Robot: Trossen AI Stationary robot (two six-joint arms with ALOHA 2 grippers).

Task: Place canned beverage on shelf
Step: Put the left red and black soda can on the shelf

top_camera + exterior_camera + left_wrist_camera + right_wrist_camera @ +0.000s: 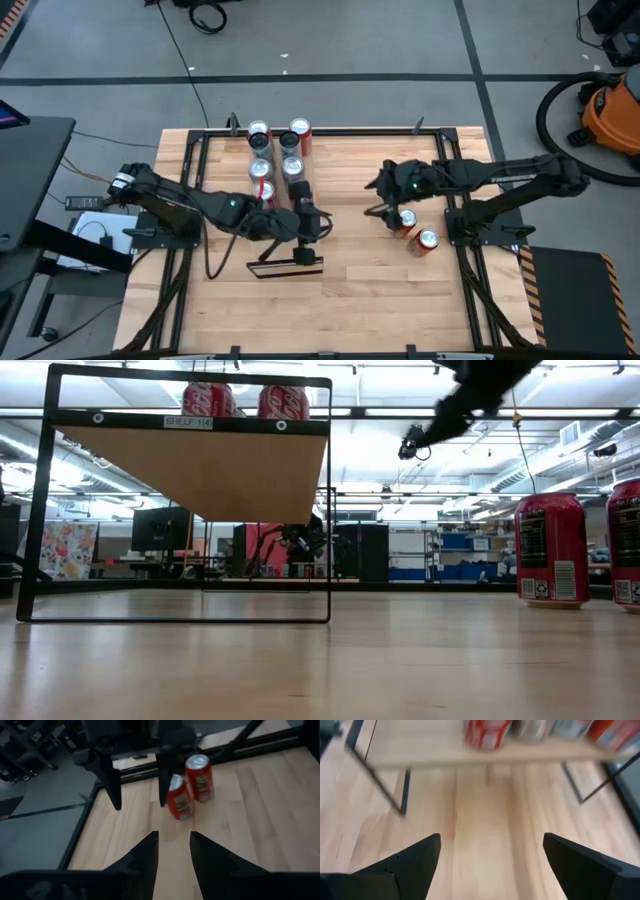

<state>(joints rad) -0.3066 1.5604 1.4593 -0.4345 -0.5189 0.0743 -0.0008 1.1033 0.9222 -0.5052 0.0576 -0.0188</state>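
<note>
shelf (280, 160): raised slab in a black frame near table centre, running toward the far edge; several cans already on it, approx 6 in two rows in high view
done so far: those cans placed, judging by how they stand; near end of slab looks still free
left to do: two red cans (416, 231) on the tabletop (370, 290) at the right side, both upright; both need moving
right gripper (378, 212): just above/beside the two cans, well apart from shelf; fingers wide apart in right wrist view, nothing btwn them
left gripper (308, 222): at near end of shelf, beside the frame; fingers (145, 857) a little apart, holding nothing
step in hand: prob right arm about to pick a can, only a guess
hidden/unclear: exact can count on shelf hard to make out, left arm covers the near end; low view shows only two can tops above the slab; right wrist view cuts the shelf cans off at top; can't tell if right fingers touch a can
</note>
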